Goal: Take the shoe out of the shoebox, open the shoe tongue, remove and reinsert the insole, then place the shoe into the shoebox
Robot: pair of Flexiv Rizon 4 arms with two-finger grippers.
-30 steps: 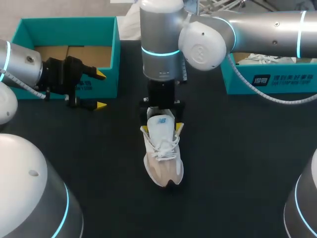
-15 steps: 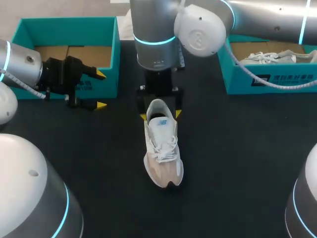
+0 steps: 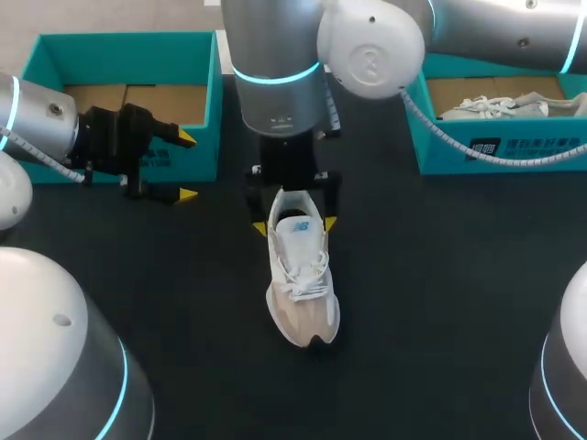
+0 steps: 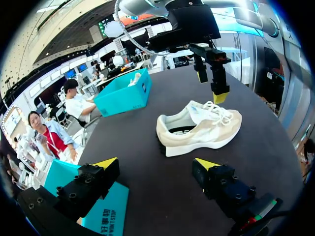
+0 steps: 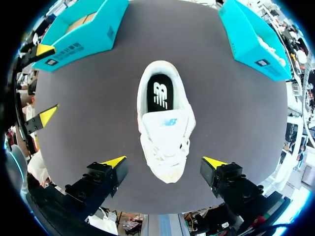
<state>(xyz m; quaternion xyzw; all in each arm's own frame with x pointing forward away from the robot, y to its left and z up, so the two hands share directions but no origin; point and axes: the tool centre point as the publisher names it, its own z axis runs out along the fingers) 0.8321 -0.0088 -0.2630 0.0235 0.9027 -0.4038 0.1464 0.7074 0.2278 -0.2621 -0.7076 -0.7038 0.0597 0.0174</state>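
Observation:
A white and beige shoe (image 3: 301, 275) lies on the dark table, toe toward me, its black insole (image 5: 158, 93) showing in the opening. My right gripper (image 3: 294, 225) hangs open above the heel, one yellow tip on each side, touching nothing. Seen from the right wrist, the shoe (image 5: 165, 128) sits below and between the spread fingers of that gripper (image 5: 164, 162). My left gripper (image 3: 187, 167) is open and empty in front of the left teal shoebox (image 3: 128, 55), well to the left of the shoe. In the left wrist view the shoe (image 4: 202, 129) lies ahead of the left gripper (image 4: 156, 164).
A second teal shoebox (image 3: 500, 147) stands at the back right with another pale shoe (image 3: 495, 105) inside. The left box shows only its brown cardboard floor. Dark tabletop surrounds the shoe on all sides.
My right arm has lifted and drawn back toward the far side, so the shoe's heel and opening now show. The shoe and the left arm have not moved.

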